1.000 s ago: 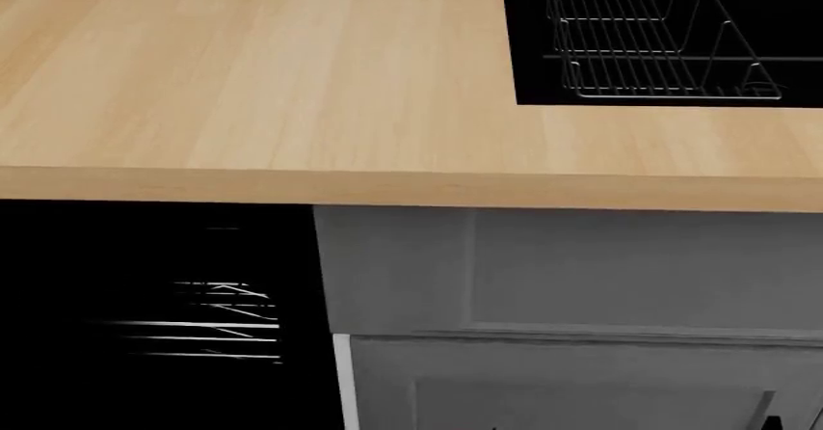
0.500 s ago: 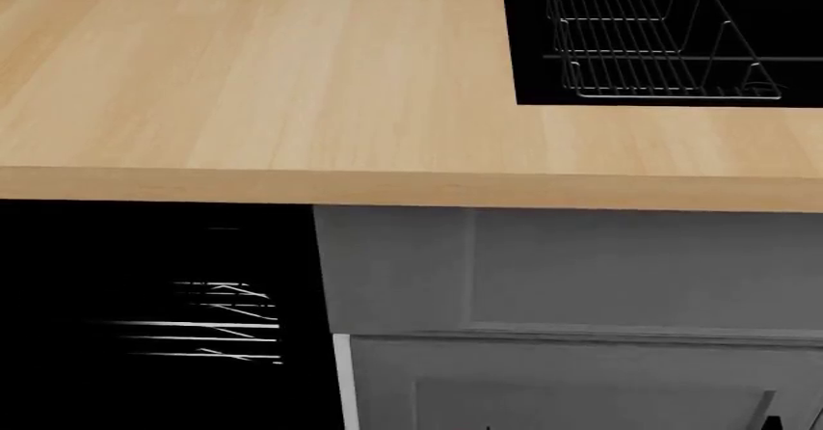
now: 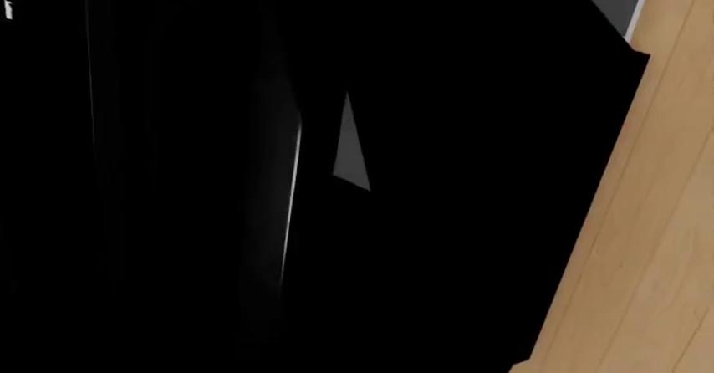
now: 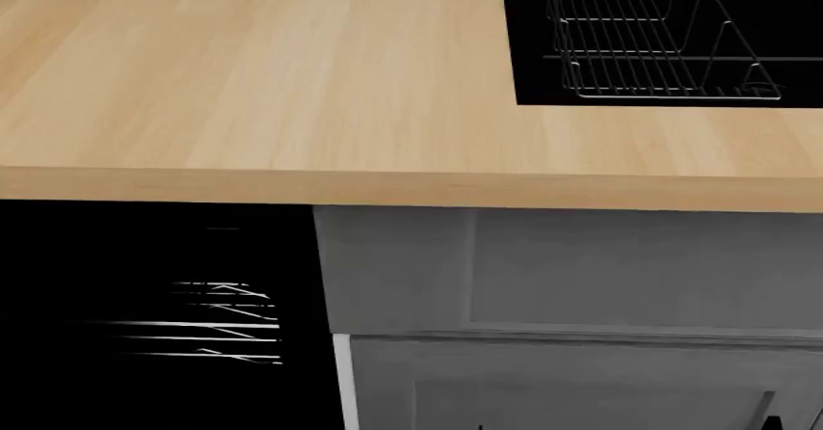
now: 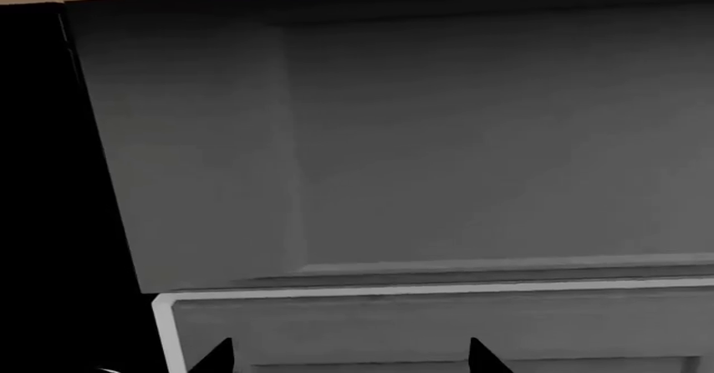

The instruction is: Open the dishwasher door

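Item: dishwasher door (image 4: 154,314). Glossy black panel, sitting below the wooden surface (image 4: 257,73) at the lower left of the head view, just beside the grey cabinet front (image 4: 579,271). Faint bright streaks are showing on it, either reflections or a rack glimpsed behind; the darkness is making it hard to say whether the door is shut or partly open.

Handling, as a judgement: a stiff, hinged appliance panel, fairly heavy, slick on its face. The flat front is offering no purchase, so the hold is best taken at the thin bright handle line (image 3: 293,197) showing in the left wrist view, or at the upper edge under the surface lip, pulling outward and down.

Left tool: the wrist camera is looking close onto the black panel, with the surface edge (image 3: 636,222) alongside. No fingers are showing, so whether it is released or clenched cannot be told.

Right tool (image 5: 351,358): two dark fingertips (image 5: 214,358) are standing well apart at the frame edge, released, gripping nothing, facing the grey cabinet front (image 5: 446,155) rather than the dishwasher.

Also present: black sink (image 4: 772,35) holding a wire rack (image 4: 643,35), at the far right of the surface.

Change from the earlier frames: almost nothing is differing. Surface, sink, cabinet and door streaks are sitting in the same places; only tiny dark specks at the bottom edge are shifting slightly.
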Robot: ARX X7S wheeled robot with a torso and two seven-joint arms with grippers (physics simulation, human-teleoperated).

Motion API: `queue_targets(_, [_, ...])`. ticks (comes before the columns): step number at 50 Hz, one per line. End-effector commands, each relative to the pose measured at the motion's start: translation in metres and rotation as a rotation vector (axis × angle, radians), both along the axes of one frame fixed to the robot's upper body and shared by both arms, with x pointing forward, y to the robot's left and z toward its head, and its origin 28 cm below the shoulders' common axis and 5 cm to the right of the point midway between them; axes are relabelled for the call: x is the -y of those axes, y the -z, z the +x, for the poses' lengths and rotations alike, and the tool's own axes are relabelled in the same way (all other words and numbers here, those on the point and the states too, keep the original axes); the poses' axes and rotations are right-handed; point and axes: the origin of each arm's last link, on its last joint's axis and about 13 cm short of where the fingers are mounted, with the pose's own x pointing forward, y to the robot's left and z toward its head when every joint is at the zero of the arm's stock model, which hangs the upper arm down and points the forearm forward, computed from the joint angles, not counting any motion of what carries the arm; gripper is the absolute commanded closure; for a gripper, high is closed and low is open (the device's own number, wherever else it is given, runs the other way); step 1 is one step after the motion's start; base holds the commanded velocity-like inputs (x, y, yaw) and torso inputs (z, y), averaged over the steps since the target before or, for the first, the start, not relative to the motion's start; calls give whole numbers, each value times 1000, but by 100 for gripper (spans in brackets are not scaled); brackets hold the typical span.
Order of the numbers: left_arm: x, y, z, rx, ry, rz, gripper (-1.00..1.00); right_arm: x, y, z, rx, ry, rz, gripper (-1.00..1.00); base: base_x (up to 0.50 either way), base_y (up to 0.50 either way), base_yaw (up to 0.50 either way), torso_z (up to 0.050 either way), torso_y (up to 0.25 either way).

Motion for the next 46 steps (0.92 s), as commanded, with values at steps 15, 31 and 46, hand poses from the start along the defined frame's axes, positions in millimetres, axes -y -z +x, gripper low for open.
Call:
queue_targets(15, [43,65,-93,-683,2,-438,100,-1,0,-1,2,-1,6,-100,2,-4,-5,0,0])
queue_targets(31, [62,84,-135,-873,30,-541,100,0,0,-1,2,-1,7,-100,3,-5,-4,-3,0])
queue_targets(46, [66,87,-147,-918,23,-564,100,0,-1,0,6,1,9,-100,-6,-4,0,-2,0])
